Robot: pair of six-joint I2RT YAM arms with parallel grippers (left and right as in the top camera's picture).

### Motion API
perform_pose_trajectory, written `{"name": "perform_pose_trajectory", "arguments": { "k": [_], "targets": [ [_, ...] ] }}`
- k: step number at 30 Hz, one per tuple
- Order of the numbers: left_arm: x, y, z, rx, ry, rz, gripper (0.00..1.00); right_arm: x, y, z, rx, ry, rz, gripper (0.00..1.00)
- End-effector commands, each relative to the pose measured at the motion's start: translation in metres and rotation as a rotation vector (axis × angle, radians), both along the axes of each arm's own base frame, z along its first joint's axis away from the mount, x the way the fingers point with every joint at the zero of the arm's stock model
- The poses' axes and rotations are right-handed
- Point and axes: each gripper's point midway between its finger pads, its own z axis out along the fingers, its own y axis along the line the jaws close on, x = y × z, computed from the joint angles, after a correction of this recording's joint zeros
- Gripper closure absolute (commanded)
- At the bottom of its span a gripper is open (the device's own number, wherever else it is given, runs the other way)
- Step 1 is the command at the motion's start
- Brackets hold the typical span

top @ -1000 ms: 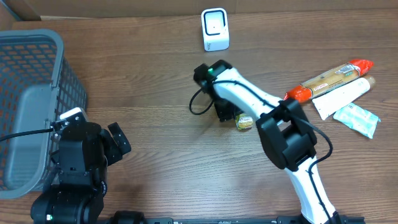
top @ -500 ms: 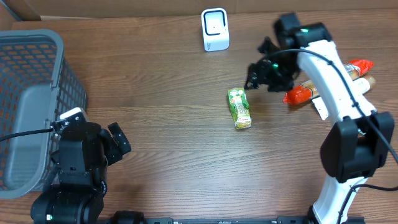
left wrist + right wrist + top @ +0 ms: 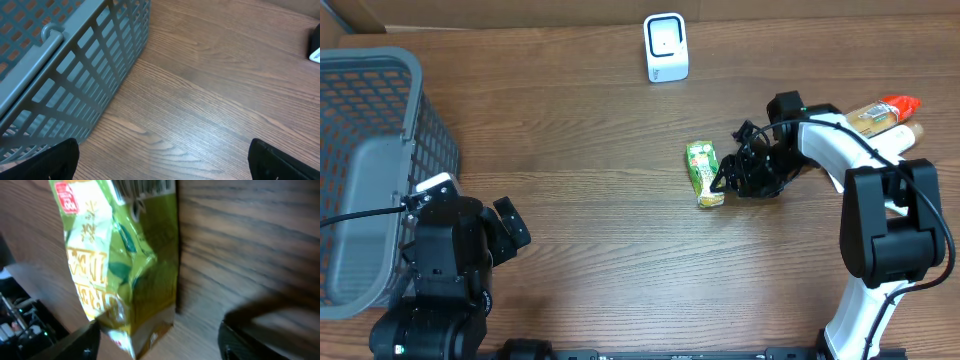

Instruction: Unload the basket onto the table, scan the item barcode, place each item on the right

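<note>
The item is a green and yellow packet (image 3: 704, 172), lying flat on the wooden table, mid-right. In the right wrist view the packet (image 3: 125, 255) fills the upper left, and barcode stripes (image 3: 145, 187) show at its top edge. My right gripper (image 3: 728, 180) sits low at the packet's right side and is open (image 3: 160, 345). The packet's near corner lies between its fingers, close to the left finger (image 3: 75, 345). The white scanner (image 3: 666, 47) stands at the back centre. My left gripper (image 3: 510, 228) rests wide open (image 3: 167, 165) at the front left with nothing between its fingers.
A grey mesh basket (image 3: 380, 120) takes up the left side and stands close by in the left wrist view (image 3: 75, 65). Behind and partly under the right arm lie an orange-ended pack (image 3: 880, 112), a white tube (image 3: 875, 150) and a pale blue packet (image 3: 895, 192).
The right arm swung away from over the packet to the back right, then came down and left beside the packet. The packet has stayed put over the last half second. The left arm has not moved.
</note>
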Motion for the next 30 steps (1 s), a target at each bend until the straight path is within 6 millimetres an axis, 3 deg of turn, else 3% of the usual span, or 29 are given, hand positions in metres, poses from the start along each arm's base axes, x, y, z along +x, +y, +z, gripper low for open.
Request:
{"name": "perform_pose_trajectory", "arguments": {
  "k": [1, 4, 8, 12, 15, 20, 24, 27, 28, 30],
  "targets": [
    [-0.001, 0.003, 0.001, 0.002, -0.005, 0.018, 0.0, -0.003, 0.007, -0.004, 0.048, -0.021, 0.025, 0.29],
    [-0.001, 0.003, 0.001, 0.002, -0.005, 0.018, 0.0, -0.005, 0.007, -0.013, 0.049, -0.039, 0.024, 0.38],
    [-0.001, 0.003, 0.001, 0.002, -0.005, 0.018, 0.0, -0.005, 0.008, -0.016, 0.05, -0.048, 0.026, 0.64],
    [-0.001, 0.003, 0.001, 0.002, -0.005, 0.018, 0.0, -0.004, 0.008, -0.013, 0.05, -0.042, 0.022, 0.75],
    [-0.001, 0.003, 0.001, 0.002, -0.005, 0.018, 0.0, 0.001, 0.009, -0.003, 0.049, -0.037, 0.022, 0.96],
    [-0.001, 0.003, 0.001, 0.002, -0.005, 0.018, 0.0, 0.022, 0.01, 0.034, 0.011, -0.096, 0.014, 0.96],
    [-0.001, 0.003, 0.001, 0.002, -0.005, 0.018, 0.0, 0.038, -0.002, 0.063, -0.234, -0.199, -0.03, 0.96],
    [-0.001, 0.003, 0.001, 0.002, -0.005, 0.018, 0.0, 0.033, -0.003, 0.075, -0.478, -0.279, -0.021, 0.96],
    [-0.001, 0.003, 0.001, 0.002, -0.005, 0.018, 0.01, 0.022, 0.002, 0.071, -0.611, -0.305, 0.015, 0.96],
    [-0.001, 0.003, 0.001, 0.002, -0.005, 0.018, 0.0, 0.011, 0.011, 0.063, -0.718, -0.33, 0.066, 0.96]
  ]
}}
